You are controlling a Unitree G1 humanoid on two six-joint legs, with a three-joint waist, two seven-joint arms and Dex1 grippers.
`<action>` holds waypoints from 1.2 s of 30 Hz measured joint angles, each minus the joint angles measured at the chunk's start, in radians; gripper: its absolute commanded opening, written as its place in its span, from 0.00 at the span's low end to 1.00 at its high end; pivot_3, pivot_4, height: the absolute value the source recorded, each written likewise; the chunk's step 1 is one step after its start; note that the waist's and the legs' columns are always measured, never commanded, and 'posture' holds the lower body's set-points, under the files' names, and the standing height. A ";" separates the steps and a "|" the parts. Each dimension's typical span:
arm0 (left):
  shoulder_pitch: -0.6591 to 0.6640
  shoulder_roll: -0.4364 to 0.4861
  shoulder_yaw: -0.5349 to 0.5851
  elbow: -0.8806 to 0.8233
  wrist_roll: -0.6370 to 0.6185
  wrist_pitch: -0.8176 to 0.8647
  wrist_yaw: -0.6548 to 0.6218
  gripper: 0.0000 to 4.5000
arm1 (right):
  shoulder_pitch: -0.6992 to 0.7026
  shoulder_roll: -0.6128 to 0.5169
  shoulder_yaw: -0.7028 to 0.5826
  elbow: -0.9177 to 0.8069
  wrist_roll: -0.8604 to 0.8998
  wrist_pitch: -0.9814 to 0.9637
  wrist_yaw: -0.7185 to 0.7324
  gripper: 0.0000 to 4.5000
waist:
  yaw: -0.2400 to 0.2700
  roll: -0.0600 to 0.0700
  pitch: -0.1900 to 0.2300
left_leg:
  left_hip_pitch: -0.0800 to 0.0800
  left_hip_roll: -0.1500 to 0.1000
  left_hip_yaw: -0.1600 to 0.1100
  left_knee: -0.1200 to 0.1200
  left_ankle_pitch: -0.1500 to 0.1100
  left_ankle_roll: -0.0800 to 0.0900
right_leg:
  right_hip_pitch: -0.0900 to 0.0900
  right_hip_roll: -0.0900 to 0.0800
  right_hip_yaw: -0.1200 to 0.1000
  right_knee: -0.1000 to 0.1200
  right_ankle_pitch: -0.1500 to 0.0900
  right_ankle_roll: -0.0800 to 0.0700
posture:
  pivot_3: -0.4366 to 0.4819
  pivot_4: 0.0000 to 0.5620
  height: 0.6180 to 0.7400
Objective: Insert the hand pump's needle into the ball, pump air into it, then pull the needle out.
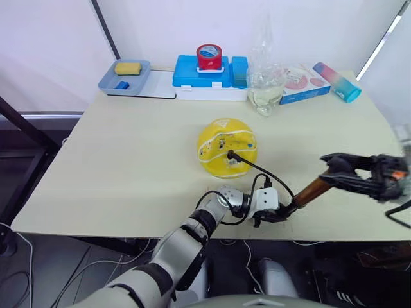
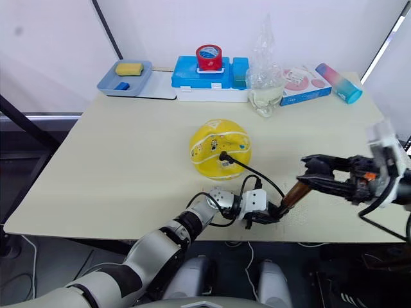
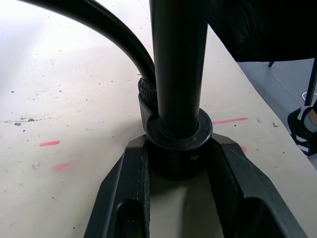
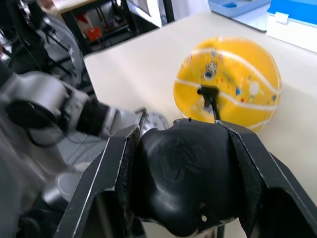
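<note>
1. Yellow ball with white seam lines, resting mid-table on the beige table, its upper side a little dented.
2. Black needle fitting pressed against the ball's near face (the pin itself too small to make out), with the thin black hose curving from it toward the table's front edge.
3. Hand pump held up at a slant near the front edge, gold-bronze barrel between the two grippers, well apart from the ball.
4. Left gripper clamped on the pump's black lower end cap; in the left wrist view both fingers pressed against that cap, hose leaving just beside it.
5. Right gripper closed around the black handle at the pump's upper end, fingers snug on either side in the right wrist view.
6. Along the far edge: grey tray with a yellow sponge, blue box topped by a red tape roll, clear plastic bag, pastel bottle.
</note>
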 measured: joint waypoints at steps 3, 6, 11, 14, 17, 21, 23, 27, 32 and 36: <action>0.000 0.000 0.000 0.000 0.000 0.000 0.000 0.25 | 0.020 0.047 0.099 0.005 -0.105 -0.088 0.003 0.43 | 0.000 0.000 0.000 | 0.000 0.000 0.000 0.000 0.000 0.000 | 0.000 0.000 0.000 0.000 0.000 0.000 | 0.48 0.27 1.00; 0.000 0.000 0.000 0.001 0.001 0.000 0.001 0.25 | 0.033 0.083 0.185 0.037 -0.209 -0.192 0.011 0.43 | 0.000 0.000 0.000 | 0.000 0.000 0.000 0.000 0.000 0.000 | 0.000 0.000 0.000 0.000 0.000 0.000 | 0.48 0.27 1.00; 0.000 0.001 0.000 0.002 0.001 0.001 0.005 0.25 | 0.035 0.123 0.183 0.057 -0.218 -0.230 0.014 0.43 | 0.000 -0.001 -0.001 | 0.001 0.000 0.000 0.000 0.000 0.000 | 0.000 0.000 0.000 0.000 0.000 0.000 | 0.48 0.27 1.00; 0.000 0.000 0.000 0.001 0.001 0.001 0.004 0.25 | 0.039 0.123 0.147 0.082 -0.186 -0.206 0.021 0.43 | 0.000 -0.001 -0.001 | 0.001 0.000 0.000 0.000 0.000 0.000 | 0.000 0.000 0.000 0.000 0.000 0.000 | 0.48 0.27 1.00; 0.000 -0.002 0.000 -0.001 0.000 0.000 0.002 0.25 | 0.036 0.121 0.088 0.087 -0.116 -0.163 0.024 0.43 | 0.001 0.001 0.001 | 0.000 0.000 0.001 0.000 0.000 0.000 | 0.000 -0.001 0.000 0.000 0.000 0.000 | 0.48 0.27 1.00; 0.000 0.000 0.002 -0.002 -0.002 0.000 0.003 0.25 | -0.016 0.119 -0.019 0.078 0.033 -0.097 0.008 0.43 | 0.000 0.001 0.001 | 0.000 0.000 0.000 0.000 0.000 0.000 | 0.000 -0.001 0.000 0.000 0.000 0.000 | 0.48 0.27 1.00; 0.000 0.000 0.002 -0.002 -0.003 0.000 0.002 0.25 | -0.034 0.108 -0.052 0.074 0.075 -0.073 0.001 0.43 | 0.000 0.002 0.001 | 0.000 0.000 0.000 0.000 0.000 0.000 | 0.000 -0.001 0.000 0.000 0.000 0.000 | 0.48 0.27 1.00; -0.001 0.001 0.002 -0.002 -0.004 0.000 0.001 0.25 | -0.098 0.084 -0.131 0.067 0.197 -0.021 -0.043 0.43 | 0.000 0.002 0.002 | 0.000 0.000 0.000 0.000 0.000 0.000 | 0.000 -0.001 0.000 0.000 0.000 0.000 | 0.48 0.27 1.00; -0.001 0.001 0.002 -0.001 -0.004 0.000 -0.001 0.25 | -0.121 0.128 -0.158 0.045 0.275 0.000 -0.124 0.43 | 0.000 0.002 0.002 | 0.000 0.000 0.001 0.000 0.000 0.000 | 0.000 -0.001 0.000 0.000 0.000 0.000 | 0.48 0.27 1.00; -0.001 0.002 0.002 0.000 -0.004 0.001 -0.002 0.25 | -0.096 0.165 -0.152 0.019 0.249 -0.027 -0.125 0.43 | 0.000 0.001 0.001 | 0.000 0.000 0.000 0.000 0.000 0.000 | 0.000 0.000 0.000 0.000 0.000 0.000 | 0.48 0.27 1.00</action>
